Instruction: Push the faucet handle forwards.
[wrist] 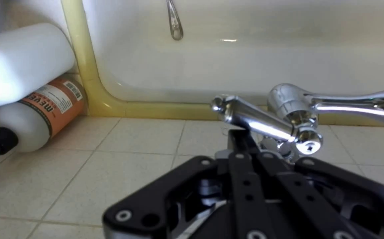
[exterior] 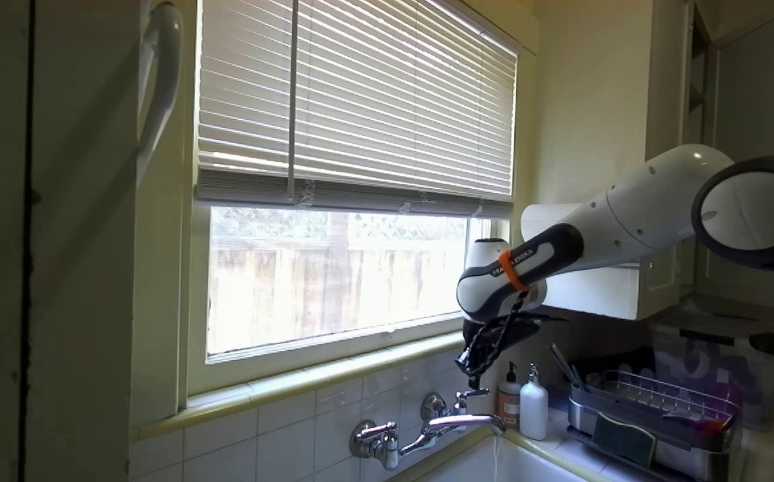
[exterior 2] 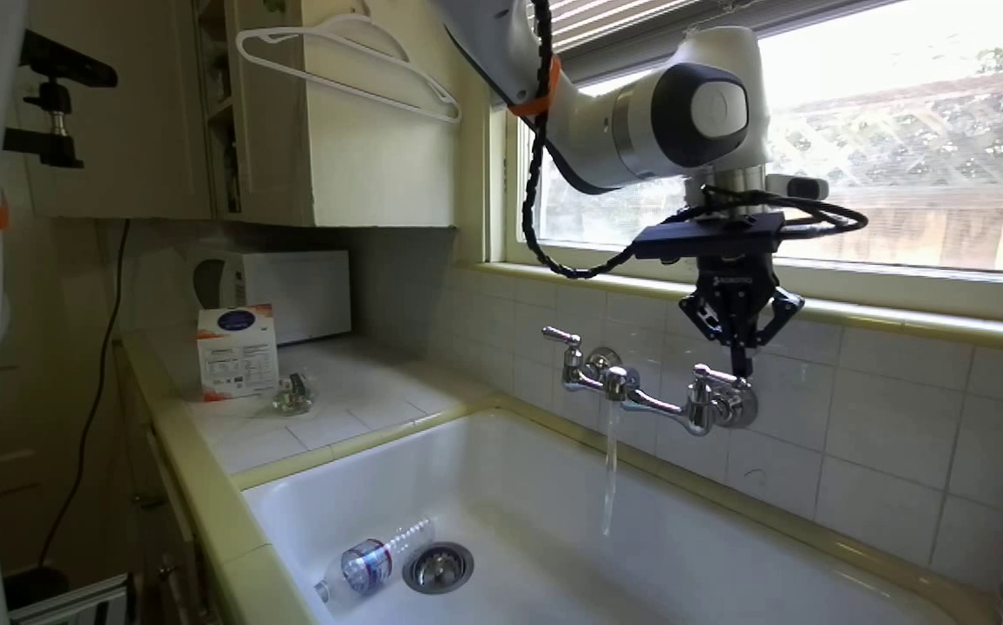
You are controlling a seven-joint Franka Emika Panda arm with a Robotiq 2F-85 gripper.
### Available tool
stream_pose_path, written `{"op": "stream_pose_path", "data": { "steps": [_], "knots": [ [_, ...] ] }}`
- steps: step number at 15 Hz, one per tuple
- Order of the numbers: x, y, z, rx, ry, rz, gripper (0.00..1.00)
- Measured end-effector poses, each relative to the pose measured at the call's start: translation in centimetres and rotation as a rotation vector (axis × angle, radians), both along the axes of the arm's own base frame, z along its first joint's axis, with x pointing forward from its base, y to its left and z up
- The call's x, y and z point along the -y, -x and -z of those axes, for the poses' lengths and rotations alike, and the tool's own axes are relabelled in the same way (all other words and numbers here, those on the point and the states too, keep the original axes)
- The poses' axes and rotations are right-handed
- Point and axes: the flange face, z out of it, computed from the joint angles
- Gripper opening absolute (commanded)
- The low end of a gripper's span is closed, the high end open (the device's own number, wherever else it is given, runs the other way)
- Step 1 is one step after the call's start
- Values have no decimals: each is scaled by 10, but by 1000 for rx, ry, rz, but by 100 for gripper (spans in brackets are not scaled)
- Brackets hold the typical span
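The faucet handle is a short chrome lever that shows in both exterior views [exterior: 473, 393] [exterior 2: 720, 377]. In the wrist view the handle [wrist: 258, 119] lies slantwise just ahead of the fingertips. It belongs to the chrome wall faucet [exterior 2: 658, 404], whose spout [exterior: 464, 421] runs a thin stream of water. My gripper [exterior 2: 740, 365] points down beside the handle, on its wall side. Its fingers are shut together with nothing between them. In the wrist view the fingertips [wrist: 240, 132] are at the handle's near edge; I cannot tell whether they touch it.
A second chrome handle [exterior 2: 560, 335] is at the faucet's far end. The tiled wall and window sill [exterior 2: 901, 323] stand close behind the gripper. A white pump bottle [exterior: 533, 407] and an amber soap bottle [exterior: 509, 398] stand beside the sink [exterior 2: 710, 512]. A plastic bottle [exterior 2: 371, 562] lies in the sink.
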Motion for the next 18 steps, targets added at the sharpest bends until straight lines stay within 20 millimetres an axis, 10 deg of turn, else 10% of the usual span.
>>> {"op": "stream_pose_path", "data": {
  "steps": [11,12,18],
  "knots": [
    [12,37,-17,-209,-47,228,0],
    [11,42,-22,-226,-53,235,26],
    [1,71,-68,-266,-99,263,65]
  ]
}}
